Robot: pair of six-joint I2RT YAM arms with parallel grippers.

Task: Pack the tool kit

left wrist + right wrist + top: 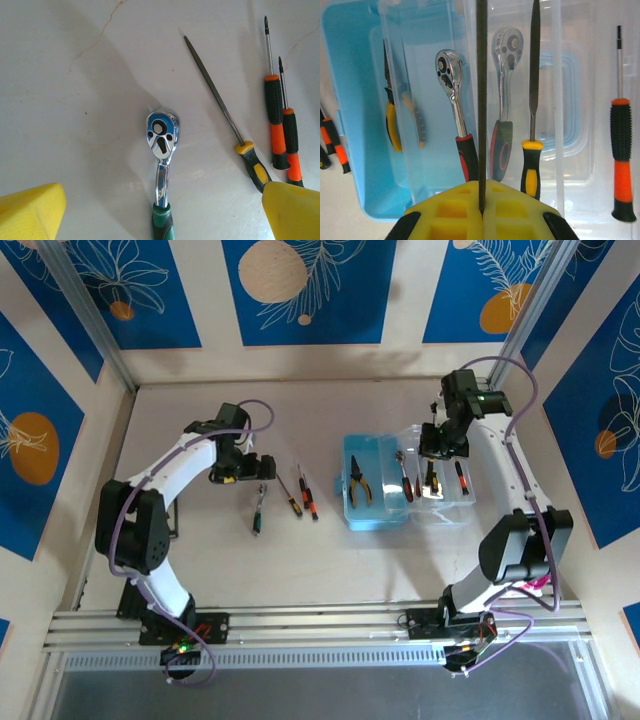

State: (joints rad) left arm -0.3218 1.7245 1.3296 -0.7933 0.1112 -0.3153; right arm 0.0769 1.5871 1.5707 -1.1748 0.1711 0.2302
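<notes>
Yellow pads (30, 212) of my left end effector (162, 216) stand wide apart, released and holding nothing. Below them, on the bench (75, 75), lies the green ratchet (162, 135). Its green handle passes midway between the pads and its chrome head lies farther out. So the long axis runs straight away from me, across the line on which the pads close. I judge that a plain descent and a squeeze on the handle would take it. To the right of it lies the file (220, 95), tilted, and then the two screwdrivers (276, 120) close side by side.

My right end effector (482, 200) is clenched on a thin dark shaft (481, 75), which runs up the middle of the wrist view. I cannot tell which tool this shaft belongs to. Beneath it the case (350, 75) is open. The blue half is on the left with the pliers (392, 120) inside, and the clear lid (570, 75) is on the right with the red ratchet (452, 95) lying in it.

In the top view the loose tools lie between my left end effector and the case. The left arm is therefore the nearer one to them, and the case is to its right. The right arm hangs over the lid.

I can read no brand, label or writing on any tool or on the case.
</notes>
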